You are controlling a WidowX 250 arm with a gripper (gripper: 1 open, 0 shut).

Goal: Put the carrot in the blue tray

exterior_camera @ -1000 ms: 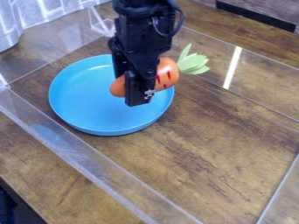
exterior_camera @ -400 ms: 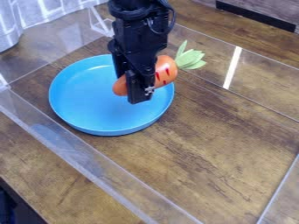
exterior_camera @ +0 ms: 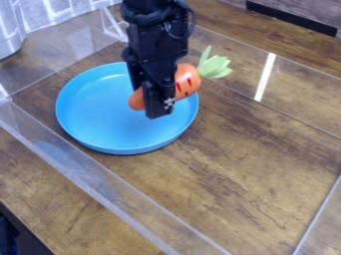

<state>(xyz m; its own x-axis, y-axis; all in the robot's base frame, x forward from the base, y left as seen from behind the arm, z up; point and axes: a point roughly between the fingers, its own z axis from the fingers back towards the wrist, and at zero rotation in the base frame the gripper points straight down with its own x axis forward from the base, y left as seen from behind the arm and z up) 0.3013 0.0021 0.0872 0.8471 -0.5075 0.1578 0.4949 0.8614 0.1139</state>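
The carrot [exterior_camera: 188, 81], orange with dark grooves and a light green leafy top pointing right, is held crosswise by my black gripper [exterior_camera: 158, 92], which is shut on it. It hangs over the right part of the blue tray [exterior_camera: 94, 110], a round bright blue dish on the wooden table. The arm comes down from the top of the view and hides the carrot's middle; only its two ends show on either side of the fingers. Whether the carrot touches the tray's floor cannot be told.
A clear plastic wall [exterior_camera: 80, 169] runs diagonally along the front left of the wooden tabletop [exterior_camera: 253, 169]. Another clear edge with a bright glare [exterior_camera: 265, 75] crosses the right side. A grey object [exterior_camera: 11, 35] stands at the far left top.
The gripper and carrot have shifted slightly to the left and up over the tray. The grip stays shut.
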